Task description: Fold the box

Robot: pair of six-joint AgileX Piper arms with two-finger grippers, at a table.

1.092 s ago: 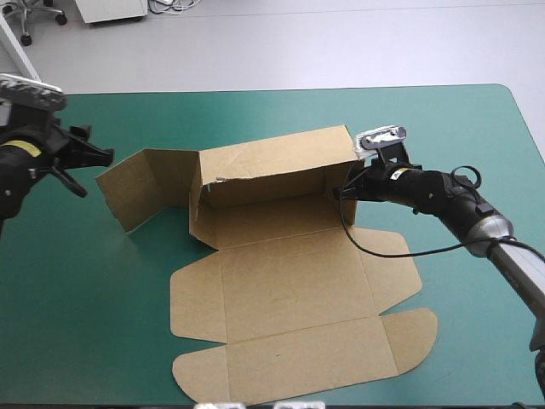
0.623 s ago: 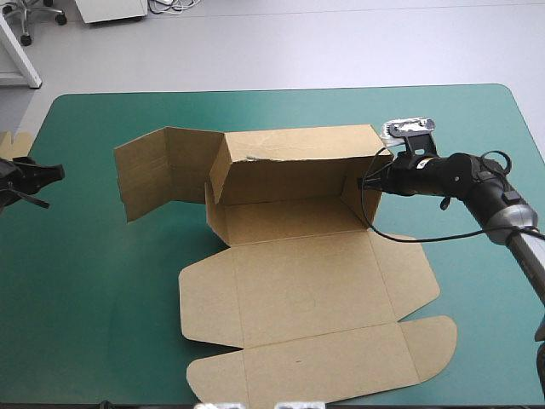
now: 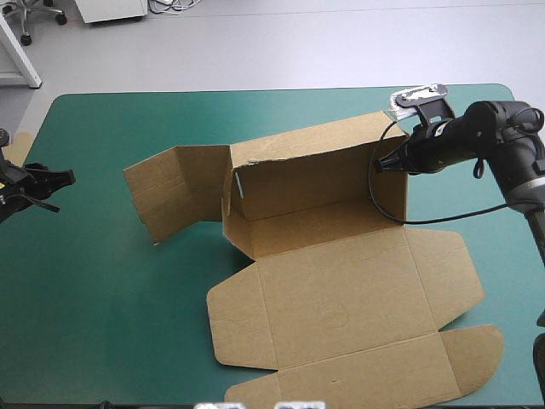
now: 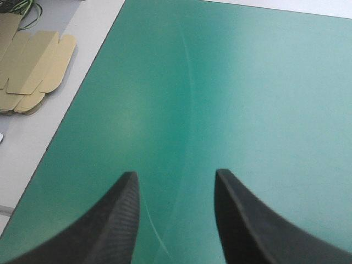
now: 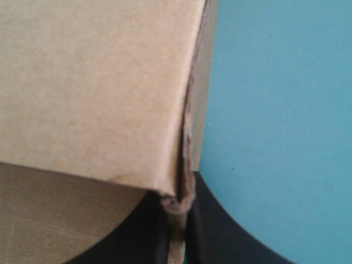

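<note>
High view places the box [image 3: 341, 281] on the right half of the teal-green cover [image 3: 111, 324], partly raised. Its rear wall [image 3: 315, 166] stands upright, and its long axis runs across the table from left to right on a slant, with the right end nearer the far edge than the left end. From the left end of that wall a side panel [image 3: 174, 192] stands on its edge and reaches out toward the table's left side, bent at a crease. The floor of the box and the lid panel [image 3: 366, 379] lie flat and point toward the near right corner, with rounded flaps spread on both sides. The right gripper [image 3: 381, 164] comes in from the right and meets the right end of the rear wall at its upper corner. In the right wrist view its black fingers [image 5: 220, 231] are all but closed, with the worn edge of the brown board pinched between them and the wall's face filling the space ahead. The left gripper [image 3: 53, 181] is near the table's left edge, well apart from the box. In the left wrist view its fingers stand wide apart over bare cover and hold nothing. Beyond the table's left edge lies a stack of flat board blanks [image 4: 33, 63].
</note>
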